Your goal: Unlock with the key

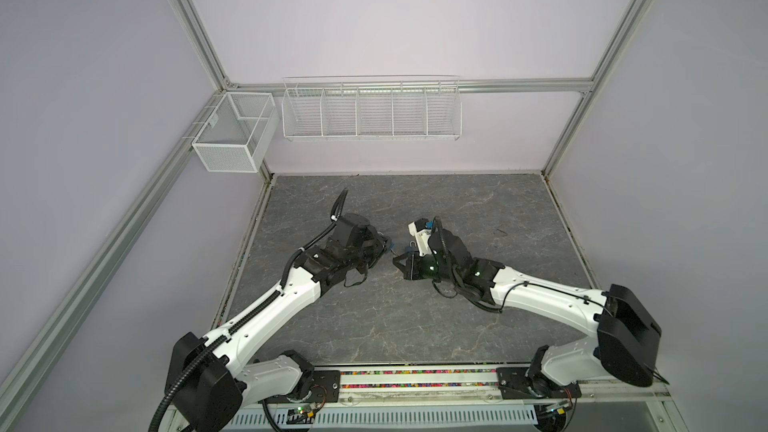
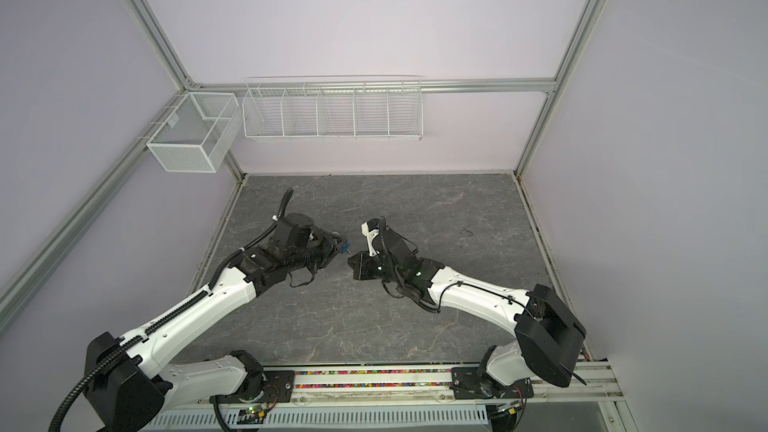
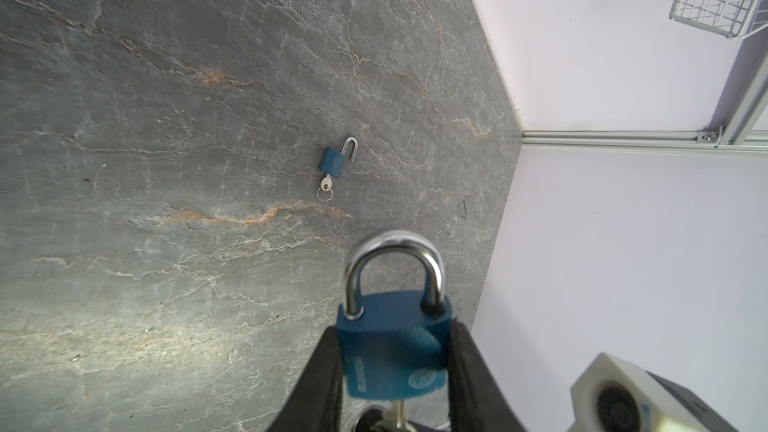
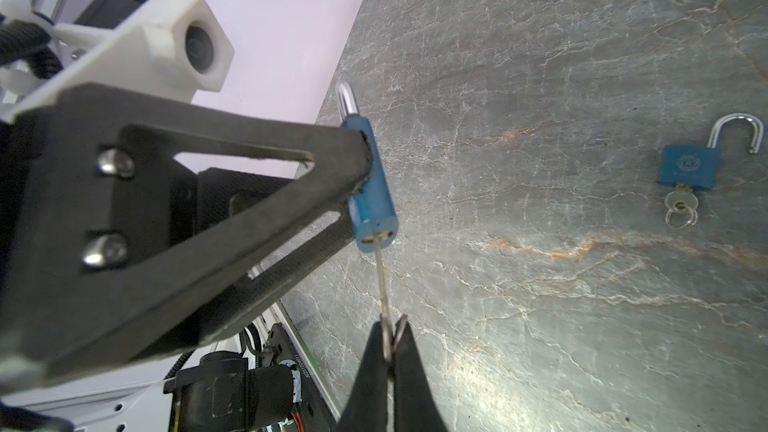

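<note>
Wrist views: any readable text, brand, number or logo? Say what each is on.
Nothing is clear enough to quote.
Held blue padlock: a line of lettering along the body and a round emblem, both blurred and unreadable.
Open blue padlock lying on the tabletop: round emblem, too small to read.
Arm joint label: a printed string of characters, too small to read.
Both top views: no text shows.

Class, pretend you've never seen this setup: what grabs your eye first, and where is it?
Mid-table, the left pincer clamps a shut blue padlock while the right pincer pinches a key whose tip sits at its keyhole. Nearby, a second blue padlock lies on the table, shackle open, its own key inserted.
</note>
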Motion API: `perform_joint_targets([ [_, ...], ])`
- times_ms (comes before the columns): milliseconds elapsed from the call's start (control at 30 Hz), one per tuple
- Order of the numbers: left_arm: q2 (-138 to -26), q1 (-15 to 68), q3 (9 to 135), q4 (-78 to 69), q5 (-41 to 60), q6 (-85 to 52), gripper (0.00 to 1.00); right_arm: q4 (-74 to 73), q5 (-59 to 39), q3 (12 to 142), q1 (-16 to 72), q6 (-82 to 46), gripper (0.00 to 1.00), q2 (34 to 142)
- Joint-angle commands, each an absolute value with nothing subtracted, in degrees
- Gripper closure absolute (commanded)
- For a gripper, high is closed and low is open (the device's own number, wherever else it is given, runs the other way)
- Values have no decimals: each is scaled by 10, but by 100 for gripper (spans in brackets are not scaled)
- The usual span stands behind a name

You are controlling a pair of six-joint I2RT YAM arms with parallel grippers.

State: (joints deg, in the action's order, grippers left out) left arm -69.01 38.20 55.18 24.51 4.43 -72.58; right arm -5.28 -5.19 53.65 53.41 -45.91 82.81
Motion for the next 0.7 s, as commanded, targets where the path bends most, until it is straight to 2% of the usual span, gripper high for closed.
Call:
perform_joint_targets([
  [0,-702,390,550,255,59,-721,100,-141,-77,541,547,-462,94,821],
  [167,-709,390,548,249,61,-722,100,-134,-72,541,548,-480,94,822],
  [367,-710,394,543,241,79,-734,100,-89,-20,560,550,-496,94,830],
  [567,-710,393,544,242,81,-732,100,-107,-40,574,551,-467,94,847],
  [667,-711,393,541,244,85,-734,100,-84,0,567,548,-466,94,832],
])
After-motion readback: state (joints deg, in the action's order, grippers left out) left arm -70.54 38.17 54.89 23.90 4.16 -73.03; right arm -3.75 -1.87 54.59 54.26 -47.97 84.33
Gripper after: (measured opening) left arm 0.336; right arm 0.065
